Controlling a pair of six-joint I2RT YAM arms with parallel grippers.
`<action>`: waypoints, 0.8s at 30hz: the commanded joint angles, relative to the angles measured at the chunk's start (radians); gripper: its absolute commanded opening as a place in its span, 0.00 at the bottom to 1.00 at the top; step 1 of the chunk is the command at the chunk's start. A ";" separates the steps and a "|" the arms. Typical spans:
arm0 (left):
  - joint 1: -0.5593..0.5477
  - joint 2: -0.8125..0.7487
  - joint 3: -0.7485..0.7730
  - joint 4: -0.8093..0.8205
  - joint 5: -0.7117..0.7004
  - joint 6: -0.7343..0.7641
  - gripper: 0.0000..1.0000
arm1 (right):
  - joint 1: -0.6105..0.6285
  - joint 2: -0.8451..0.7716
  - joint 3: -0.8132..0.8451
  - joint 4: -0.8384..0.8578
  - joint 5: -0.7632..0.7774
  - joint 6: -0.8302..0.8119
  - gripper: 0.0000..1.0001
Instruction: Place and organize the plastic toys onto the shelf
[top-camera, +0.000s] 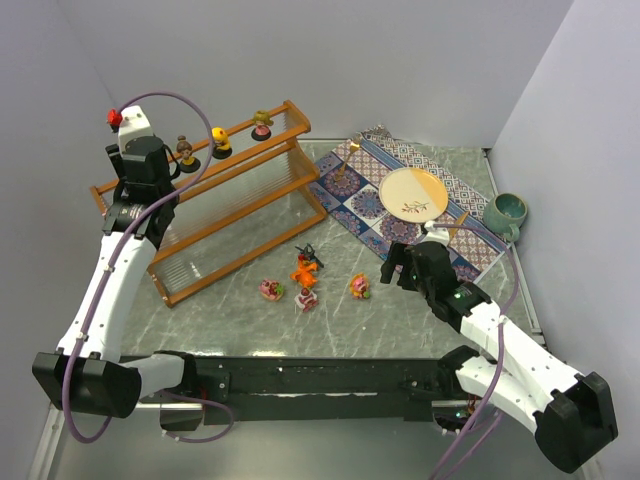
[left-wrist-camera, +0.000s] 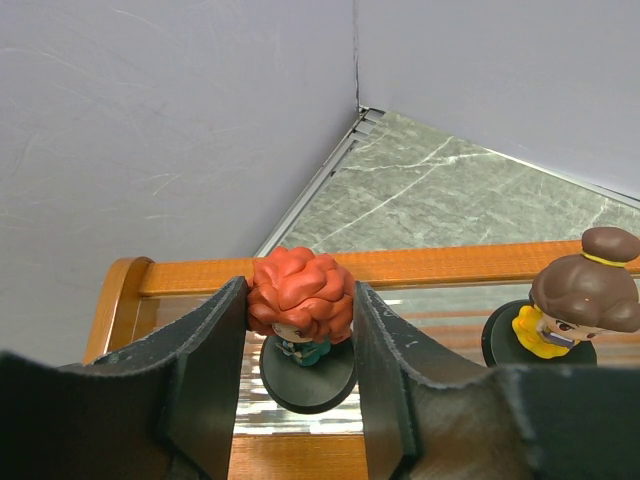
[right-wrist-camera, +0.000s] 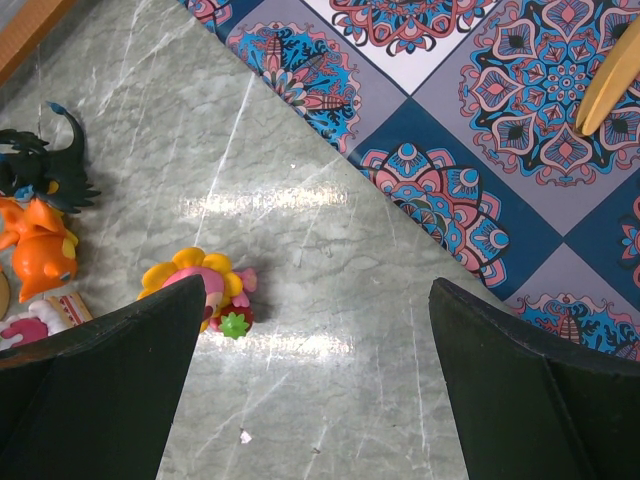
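Orange-red moulded hair fills the gap of my left gripper (left-wrist-camera: 300, 297): both fingers touch the sides of the red-haired doll (left-wrist-camera: 303, 335), so I read it as clamped on the head. The doll's black base already sits on the clear ribbed panel of the shelf (left-wrist-camera: 430, 264), on the top tier at its left end, just inside the far rail. Holding by the head keeps the figure upright and the base free to land flat. That matters on ribbed plastic, where a tilted base could tip it over.

To its right, apart from it, stands the brown-haired doll (left-wrist-camera: 575, 305). The overhead view shows a yellow doll (top-camera: 221, 140) and 1 more figure (top-camera: 262, 123) further along the same tier. The row is evenly spaced, so this spot extends the line leftward. My guess is the next step is simply to let go and lift straight up.

My right gripper (right-wrist-camera: 318, 300) hangs with its fingers spread wide and nothing between them, low over the marble table (right-wrist-camera: 320, 410). The yellow-and-pink flower toy (right-wrist-camera: 205, 292) lies just beside its left finger, the nearest candidate for pickup. Further left are the orange figure (right-wrist-camera: 40, 250) and black spiky figure (right-wrist-camera: 40, 165), touching each other. 1 pink toy lies in front of the orange figure, another to its front left. The patterned mat (right-wrist-camera: 480, 150) stretches away to the right.
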 joint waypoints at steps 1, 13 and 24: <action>0.003 -0.013 0.019 -0.037 0.019 -0.013 0.48 | -0.004 -0.001 0.022 0.029 0.001 -0.008 1.00; 0.003 -0.018 0.014 -0.039 0.024 -0.017 0.57 | -0.004 0.002 0.024 0.031 -0.004 -0.010 1.00; 0.003 -0.035 0.023 -0.047 0.030 -0.029 0.61 | -0.004 0.002 0.022 0.031 -0.007 -0.010 1.00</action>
